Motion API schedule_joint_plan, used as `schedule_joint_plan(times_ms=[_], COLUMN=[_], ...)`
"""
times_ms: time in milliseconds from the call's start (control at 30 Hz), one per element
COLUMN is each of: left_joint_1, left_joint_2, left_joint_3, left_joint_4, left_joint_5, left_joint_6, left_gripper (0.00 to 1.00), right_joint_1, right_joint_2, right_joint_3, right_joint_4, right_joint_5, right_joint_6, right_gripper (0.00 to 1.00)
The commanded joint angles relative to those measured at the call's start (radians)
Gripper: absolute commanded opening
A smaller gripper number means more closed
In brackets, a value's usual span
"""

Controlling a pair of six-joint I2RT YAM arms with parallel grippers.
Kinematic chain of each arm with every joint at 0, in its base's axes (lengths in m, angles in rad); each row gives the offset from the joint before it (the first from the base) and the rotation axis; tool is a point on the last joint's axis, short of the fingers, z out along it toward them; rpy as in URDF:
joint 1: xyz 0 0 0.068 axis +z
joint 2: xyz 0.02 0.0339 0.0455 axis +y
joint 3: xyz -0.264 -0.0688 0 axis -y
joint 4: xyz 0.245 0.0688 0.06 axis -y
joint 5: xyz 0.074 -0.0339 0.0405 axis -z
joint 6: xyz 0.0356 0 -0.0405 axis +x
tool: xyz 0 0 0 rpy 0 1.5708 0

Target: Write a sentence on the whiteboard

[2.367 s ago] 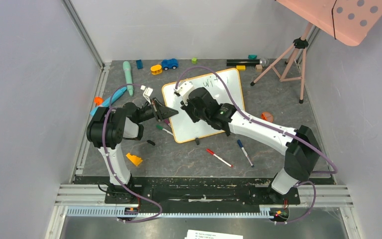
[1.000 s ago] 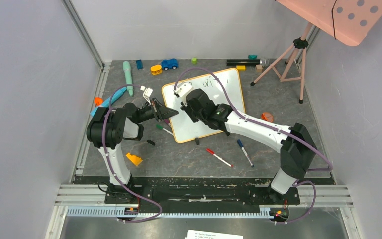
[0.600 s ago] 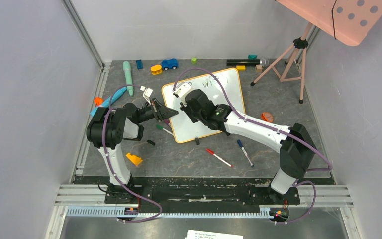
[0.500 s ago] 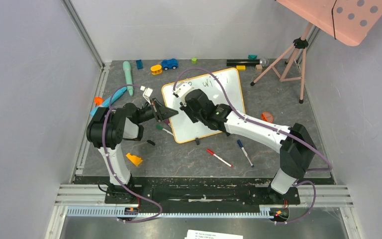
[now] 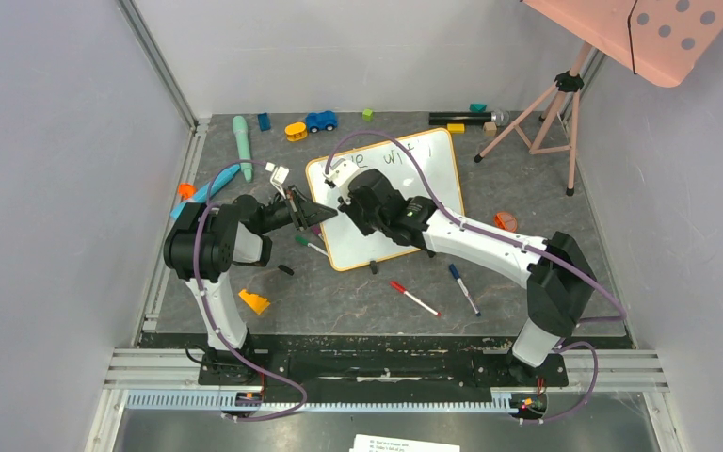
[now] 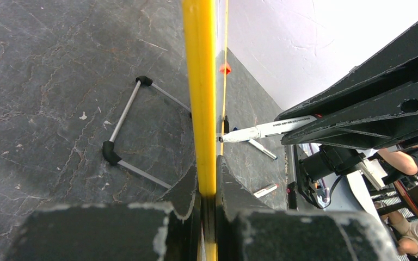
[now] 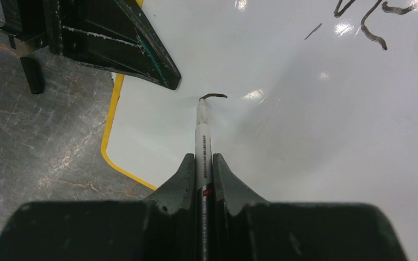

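Whiteboard [image 5: 358,247] lies skewed mid-table [image 5: 339,301]; left gripper [image 6: 207,187] is clamped on its yellow rim, and right gripper [image 7: 202,163] is pinched on a marker [image 7: 202,122], tip touching the white face. Board judged light, stiff and slick, likely to skate under pen pressure, so the rim is the place to hold. Right wrist view shows a short stroke [image 7: 213,96] at the tip and lettering [image 7: 373,32] beyond; top view hides that tip

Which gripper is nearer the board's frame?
Left. The left gripper is clamped on the frame; the right gripper holds a marker tip-down on the white surface just inside it.
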Motion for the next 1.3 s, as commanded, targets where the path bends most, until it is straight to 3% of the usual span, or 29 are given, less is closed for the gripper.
schedule_joint_plan(times_ms=[0,567,933,1267], left_joint_1=[0.003,0.003,0.002,0.002], left_joint_2=[0.005,0.003,0.001,0.002], left_joint_3=[-0.021,-0.024,-0.024,-0.023], left_joint_4=[0.051,0.051,0.051,0.051], left_joint_5=[-0.064,-0.064,-0.062,-0.063], left_joint_6=[0.186,0.188,0.19,0.191], left_gripper=[0.02,0.02,0.02,0.02], right_joint_1=[0.0,-0.001,-0.001,-0.001], right_joint_2=[0.011,-0.024,-0.154,-0.09], right_joint_3=[0.029,0.032,-0.078,-0.031], right_joint_4=[-0.029,-0.025,0.13,0.061], right_joint_5=[0.004,0.114,0.089,0.078], right_joint_6=[-0.01,0.019,0.014,0.003], right_gripper=[0.0,0.0,0.0,0.0])
